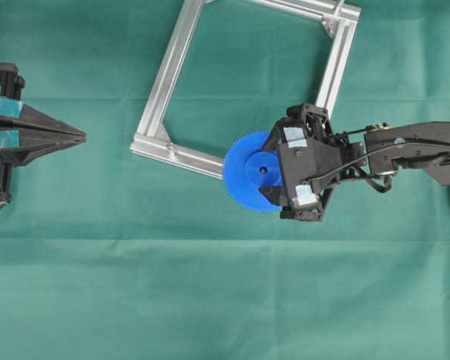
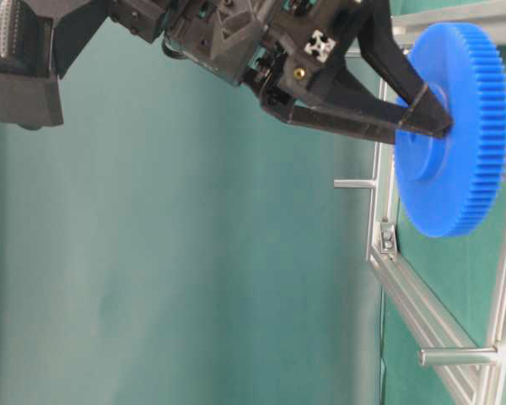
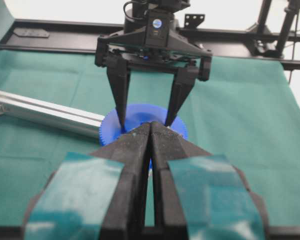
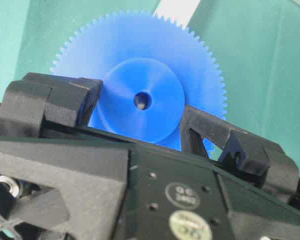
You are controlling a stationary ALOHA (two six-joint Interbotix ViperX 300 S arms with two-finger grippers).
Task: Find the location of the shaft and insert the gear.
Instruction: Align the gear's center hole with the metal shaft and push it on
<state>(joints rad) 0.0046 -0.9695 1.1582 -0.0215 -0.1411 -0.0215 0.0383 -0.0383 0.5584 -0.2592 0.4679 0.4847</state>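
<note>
Right gripper (image 1: 274,178) clamps the gear (image 1: 249,172) by its hub, over the frame's (image 1: 162,82) lower rail. Left gripper (image 1: 81,136) fully closed, empty, well left of frame.

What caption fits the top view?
Right hand holds blue gear by its hub over the metal frame.

Black arms, looped black cable; left pincer (image 3: 151,131) teal-taped, right pincer (image 3: 146,122) round sticker
</note>
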